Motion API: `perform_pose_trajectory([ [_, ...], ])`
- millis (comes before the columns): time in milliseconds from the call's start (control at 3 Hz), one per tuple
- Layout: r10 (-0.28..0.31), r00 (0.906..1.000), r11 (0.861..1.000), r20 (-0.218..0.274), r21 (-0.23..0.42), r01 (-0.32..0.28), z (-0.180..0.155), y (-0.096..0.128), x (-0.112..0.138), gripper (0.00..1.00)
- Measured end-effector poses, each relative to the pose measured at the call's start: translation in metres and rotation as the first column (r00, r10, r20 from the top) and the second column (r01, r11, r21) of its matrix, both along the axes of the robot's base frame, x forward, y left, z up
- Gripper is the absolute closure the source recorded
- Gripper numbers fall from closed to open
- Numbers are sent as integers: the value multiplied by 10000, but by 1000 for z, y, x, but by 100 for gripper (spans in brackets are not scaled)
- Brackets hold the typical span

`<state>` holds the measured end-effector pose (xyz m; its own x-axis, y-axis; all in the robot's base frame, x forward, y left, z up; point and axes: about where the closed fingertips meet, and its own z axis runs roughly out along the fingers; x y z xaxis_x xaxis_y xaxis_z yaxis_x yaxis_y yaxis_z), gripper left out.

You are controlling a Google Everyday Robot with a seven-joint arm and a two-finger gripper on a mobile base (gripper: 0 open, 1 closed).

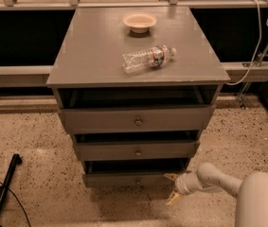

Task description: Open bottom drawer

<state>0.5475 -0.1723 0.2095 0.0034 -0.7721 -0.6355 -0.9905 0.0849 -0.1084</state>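
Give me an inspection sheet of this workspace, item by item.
Surface: grey cabinet top, flat, carrying two items.
Job's things: bottom drawer, lowest front, dark gap above it; small knob at centre front.
Clutter: bowl upright at the back; plastic bottle lying on its side.
Grippers: gripper low at the bottom drawer's right end, fingers spread, holding nothing.
Cables: white cable hanging at the right.
Surroundings: speckled floor; metal rail behind; black bar on the floor, left.
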Motion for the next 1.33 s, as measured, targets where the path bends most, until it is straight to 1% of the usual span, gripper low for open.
perform_pose_trajectory([
  [333, -85, 9979, 9995, 639, -313, 105, -5, 1, 22, 0],
  [667, 10, 9940, 9950, 1095, -996, 100, -17, -1, 48, 0],
  [1000, 207, 9939, 9889, 1085, -1484, -44, -36, 1, 67, 0],
  [1333, 220, 9958, 9828, 885, -1848, -53, -54, -6, 80, 20],
])
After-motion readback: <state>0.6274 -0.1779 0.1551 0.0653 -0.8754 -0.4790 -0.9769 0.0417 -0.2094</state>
